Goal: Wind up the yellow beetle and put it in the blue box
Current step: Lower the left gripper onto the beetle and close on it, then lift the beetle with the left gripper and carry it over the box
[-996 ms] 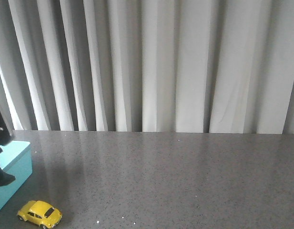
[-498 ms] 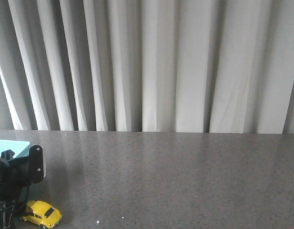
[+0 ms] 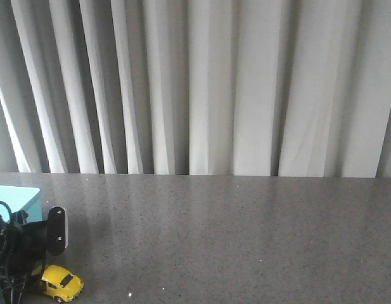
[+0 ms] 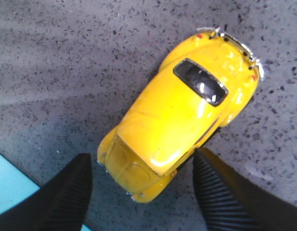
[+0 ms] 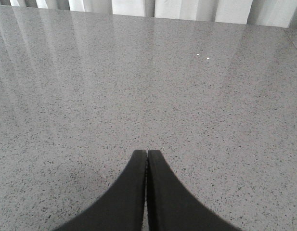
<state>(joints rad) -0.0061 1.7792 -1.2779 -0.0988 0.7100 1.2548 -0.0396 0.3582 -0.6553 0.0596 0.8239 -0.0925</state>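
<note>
The yellow beetle (image 3: 62, 283) stands on the grey table at the front left, beside the blue box (image 3: 21, 197), which is partly hidden by my left arm. In the left wrist view the beetle (image 4: 179, 113) is seen from above, its nose end between my two black fingers. My left gripper (image 4: 142, 166) is open, its fingers on either side of the car's nose with a gap to the car on each side. A corner of the box (image 4: 6, 187) shows beside one finger. My right gripper (image 5: 147, 154) is shut and empty over bare table.
White curtains (image 3: 201, 85) hang behind the table's far edge. The grey speckled tabletop (image 3: 246, 234) stretches to the right of the car.
My left arm has come down and moved right, from beside the box to over the beetle. The car has not moved.
</note>
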